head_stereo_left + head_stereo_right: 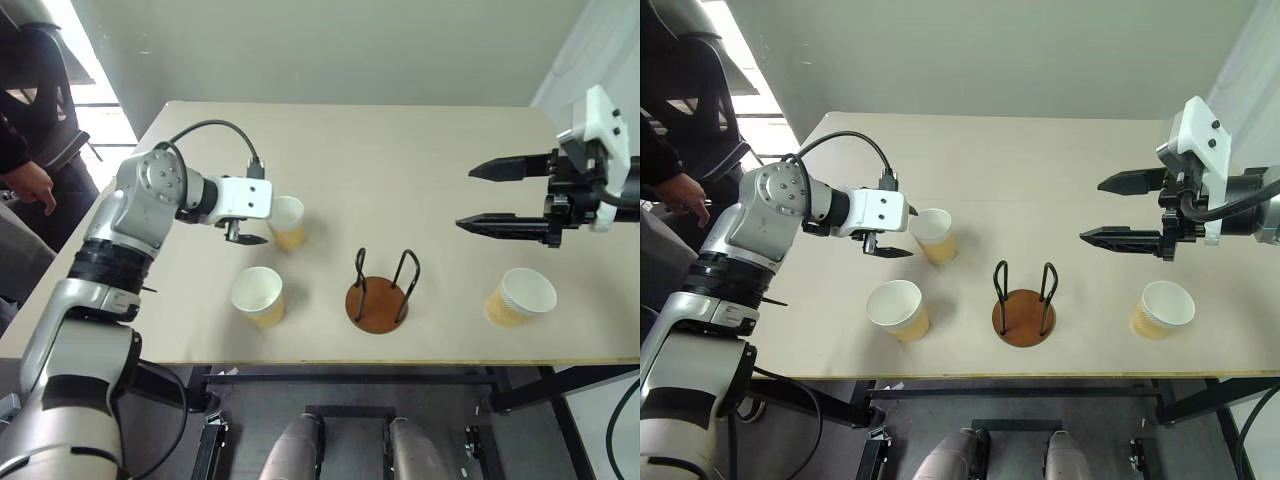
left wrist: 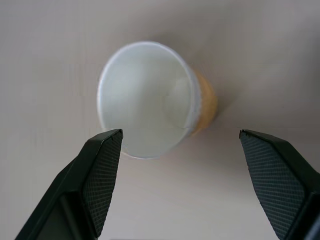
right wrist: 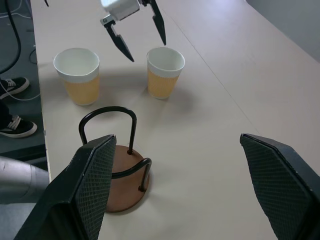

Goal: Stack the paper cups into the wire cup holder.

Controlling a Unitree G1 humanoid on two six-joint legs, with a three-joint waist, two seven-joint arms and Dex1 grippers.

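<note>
Three tan paper cups stand upright on the beige table. One cup is just beyond the tips of my left gripper, which is open and tilted down toward it without touching it; in the left wrist view this cup sits ahead of the spread fingers. A second cup stands nearer the front edge. The ribbed cup is at the front right. The wire cup holder stands empty between them. My right gripper hovers open above the table's right side, holding nothing.
A person's hand and a dark chair are off the table's left edge. A grey wall runs behind the table. The front edge lies just in front of the holder and the two nearer cups.
</note>
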